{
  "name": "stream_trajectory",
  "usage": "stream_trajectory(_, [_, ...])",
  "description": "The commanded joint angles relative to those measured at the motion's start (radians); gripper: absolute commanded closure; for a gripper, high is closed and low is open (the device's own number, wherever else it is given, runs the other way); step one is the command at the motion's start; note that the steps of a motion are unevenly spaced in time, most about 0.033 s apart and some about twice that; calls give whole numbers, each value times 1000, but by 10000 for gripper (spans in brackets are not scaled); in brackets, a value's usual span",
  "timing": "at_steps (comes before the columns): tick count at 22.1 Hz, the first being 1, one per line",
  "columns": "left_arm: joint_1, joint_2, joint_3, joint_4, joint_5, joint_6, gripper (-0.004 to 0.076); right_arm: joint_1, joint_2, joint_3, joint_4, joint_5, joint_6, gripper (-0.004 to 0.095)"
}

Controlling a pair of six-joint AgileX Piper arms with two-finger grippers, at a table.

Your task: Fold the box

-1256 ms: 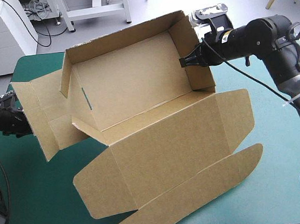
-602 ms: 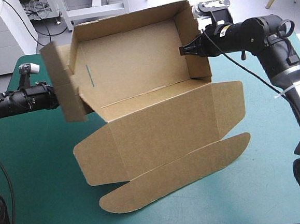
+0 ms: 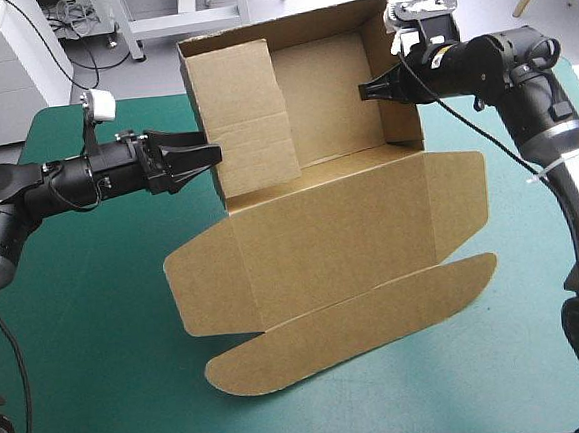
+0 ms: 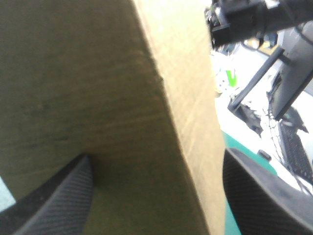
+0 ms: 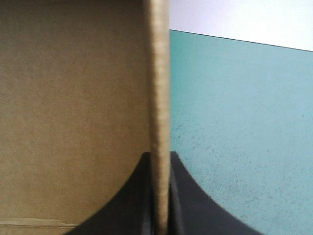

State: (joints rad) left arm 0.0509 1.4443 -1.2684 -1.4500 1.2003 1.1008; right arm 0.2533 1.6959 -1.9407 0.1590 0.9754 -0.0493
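On the teal-green surface (image 3: 79,343), from its middle toward the far edge, the brown box (image 3: 322,244) stands half formed. Its far wall and side walls are raised into a tray that tips up off the cover, while the lid panel and its long rounded flap lie flat toward the near edge.

The right gripper (image 3: 368,92) has its black fingers pinched almost together on the top edge of the right wall. Its wrist view shows the board's edge running straight up between them. The left gripper (image 3: 209,155) is at the left wall, where a panel is turned inward. Its fingers are spread wide, and the board fills the space between and ahead of them without being clamped. Whether the tips press on the board cannot be told.

The sheet looks light and stiff across each panel, but it should give readily along the scored creases. A raised wall would probably spring back until its flap is tucked. The board is thin and fairly smooth, so a hard squeeze in mid-panel could dent it and a shallow pinch could slip.

The safest hold is probably a deep pinch across a wall's free edge, close to a corner. Any pushing is best done with a flat finger near the crease.
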Motion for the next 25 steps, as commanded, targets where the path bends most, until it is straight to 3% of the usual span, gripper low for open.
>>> stream_trajectory(1, [-18,-36,-30,-234,62,2,210,3,-44,-27,49,-73,16,926])
stream_trajectory(6, [-18,-36,-30,-242,76,0,210,3,-44,-27,20,-72,25,926])
stream_trajectory(9, [-18,-40,-30,-125,-11,-98,210,20,-44,-27,-11,-65,32,925])
stream_trajectory(13, [-51,-82,-33,224,-269,-396,210,138,-44,-27,-293,-78,212,926])
stream_trajectory(16, [-169,-117,-33,585,-478,-678,210,186,-44,-27,-360,-91,270,926])
stream_trajectory(17, [-230,-124,-33,738,-553,-836,210,204,-44,-27,-372,-99,277,926])
stream_trajectory(22, [-342,-114,-33,1130,-631,-1177,217,244,-44,-27,-428,-106,295,926])
stream_trajectory(25, [-366,-111,-41,1245,-640,-1287,235,273,-44,-27,-471,-104,312,926])
